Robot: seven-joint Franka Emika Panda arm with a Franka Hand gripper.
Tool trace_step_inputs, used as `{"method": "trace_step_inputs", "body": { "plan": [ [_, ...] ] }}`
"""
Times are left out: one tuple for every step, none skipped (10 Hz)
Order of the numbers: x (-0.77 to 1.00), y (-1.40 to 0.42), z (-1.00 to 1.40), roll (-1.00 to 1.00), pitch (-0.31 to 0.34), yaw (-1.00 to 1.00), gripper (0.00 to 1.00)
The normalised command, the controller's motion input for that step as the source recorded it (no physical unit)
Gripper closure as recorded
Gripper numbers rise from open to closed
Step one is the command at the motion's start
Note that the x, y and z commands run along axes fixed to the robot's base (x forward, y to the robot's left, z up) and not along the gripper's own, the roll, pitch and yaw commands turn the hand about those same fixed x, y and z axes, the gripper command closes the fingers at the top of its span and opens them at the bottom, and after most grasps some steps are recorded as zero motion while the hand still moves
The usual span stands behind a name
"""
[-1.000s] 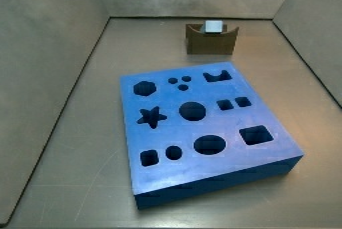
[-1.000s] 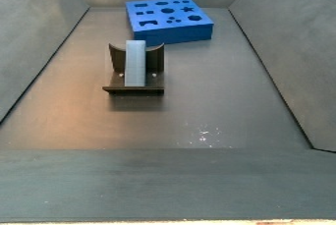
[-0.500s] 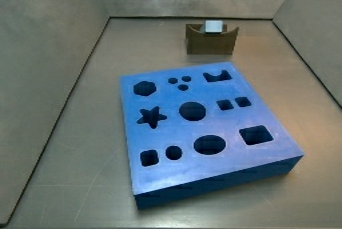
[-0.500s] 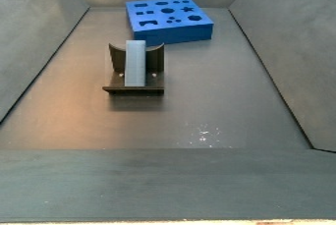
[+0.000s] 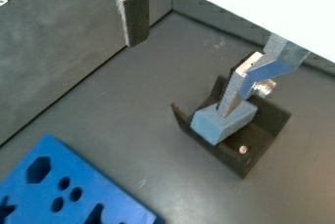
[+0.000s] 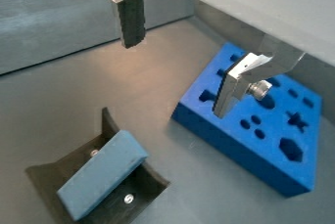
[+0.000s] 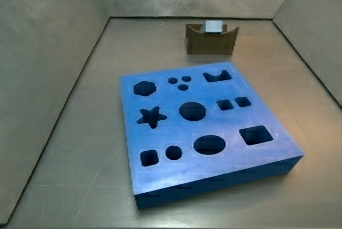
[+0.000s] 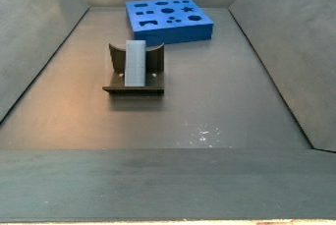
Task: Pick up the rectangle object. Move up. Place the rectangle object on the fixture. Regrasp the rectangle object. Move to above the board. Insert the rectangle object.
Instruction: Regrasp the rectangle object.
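The light blue-grey rectangle object rests in the dipped middle of the brown fixture, alone and untouched. It shows in both wrist views and in a side view. The fixture stands on the floor apart from the blue board. My gripper is open and empty, high above the floor, with nothing between its fingers. It is almost out of both side views.
Grey sloped walls enclose the dark floor on all sides. The board has several dark shaped holes, among them a star and a round hole.
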Motion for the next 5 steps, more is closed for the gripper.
{"method": "trace_step_inputs", "body": {
  "plan": [
    [-0.03,-0.02,0.01,1.00,-0.031,0.01,0.00],
    [-0.03,-0.02,0.01,1.00,-0.039,0.01,0.00],
    [-0.02,-0.02,0.01,1.00,-0.044,0.01,0.00],
    [-0.02,-0.02,0.01,1.00,-0.051,0.01,0.00],
    [-0.02,-0.02,0.01,1.00,-0.055,0.01,0.00]
  ]
}}
